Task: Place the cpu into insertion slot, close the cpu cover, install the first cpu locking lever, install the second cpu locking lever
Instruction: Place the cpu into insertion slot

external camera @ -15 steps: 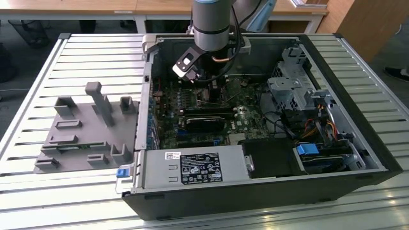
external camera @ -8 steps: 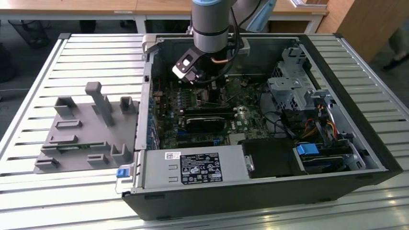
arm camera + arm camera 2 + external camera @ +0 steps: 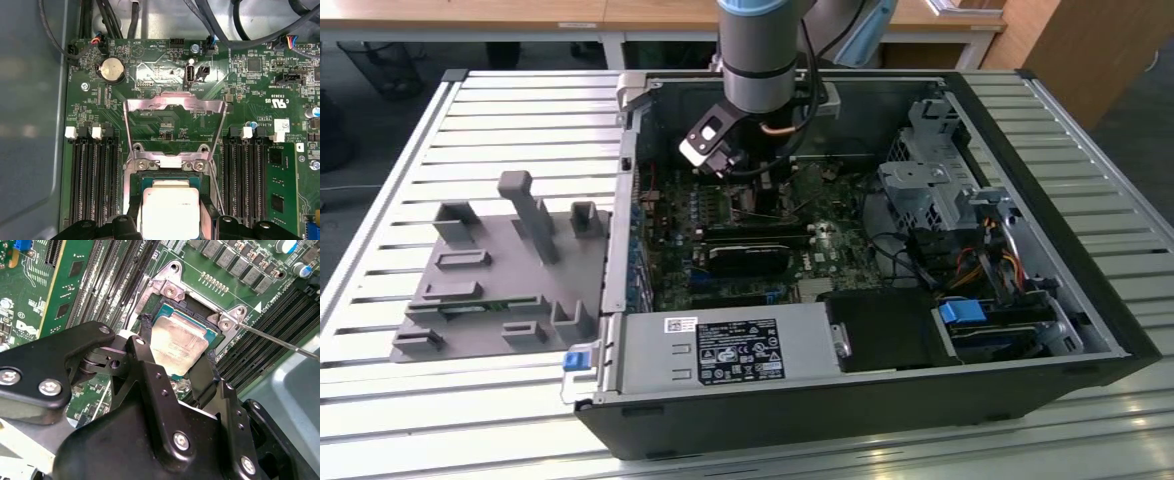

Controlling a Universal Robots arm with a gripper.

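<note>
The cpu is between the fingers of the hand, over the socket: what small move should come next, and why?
Probably ease the cpu straight down a little. The hand grips it by two opposite edges right over the insertion slot, and the cpu cover stands open, so nothing lies over the slot. Whether it already sits flat cannot be told.

Slatted metal bench (image 3: 380, 180) w/ wood desks (image 3: 520, 12) behind, wood cabinet (image 3: 1101, 50) at the exterior view's right.

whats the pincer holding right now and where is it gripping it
The chip, pinched at two opposite edges by the pincer, right over the socket.
</note>
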